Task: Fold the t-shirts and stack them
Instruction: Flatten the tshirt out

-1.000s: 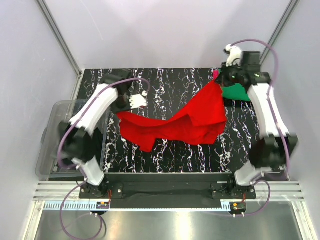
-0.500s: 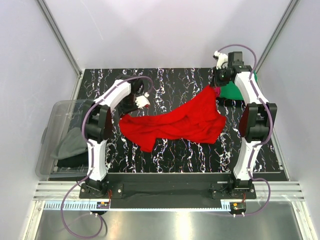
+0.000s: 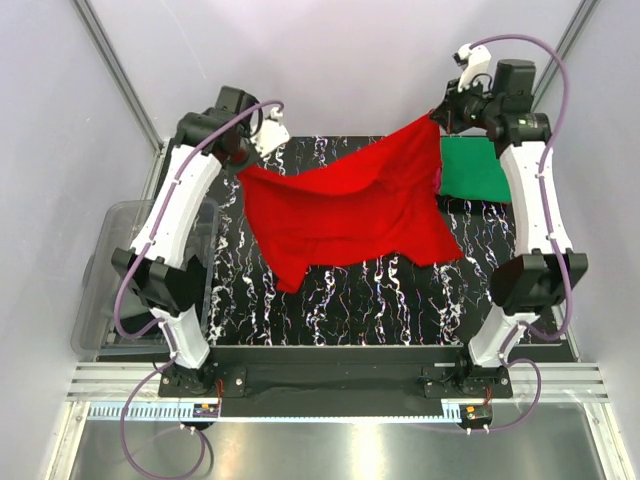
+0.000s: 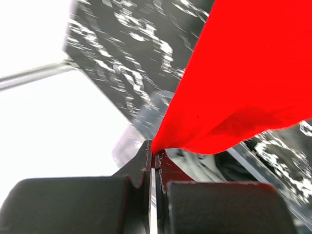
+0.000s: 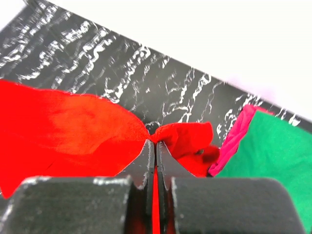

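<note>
A bright red t-shirt hangs spread above the black marbled table, stretched between both arms. My left gripper is shut on its upper left corner; the left wrist view shows that corner of the red t-shirt pinched at the fingertips. At the upper right corner my right gripper is shut on the cloth, its jaws clamped over a fold of the red t-shirt. The green t-shirt, folded square, lies at the back right, with a strip of pink t-shirt showing under the green t-shirt.
A clear plastic bin sits off the table's left edge. Grey walls and metal frame posts close in the back and sides. The left wrist view shows the bin rim below the hanging cloth.
Both arms rose and moved toward the back, lifting the red t-shirt off the table. It went from a crumpled band to a hanging sheet pulled taut between the two grippers.
</note>
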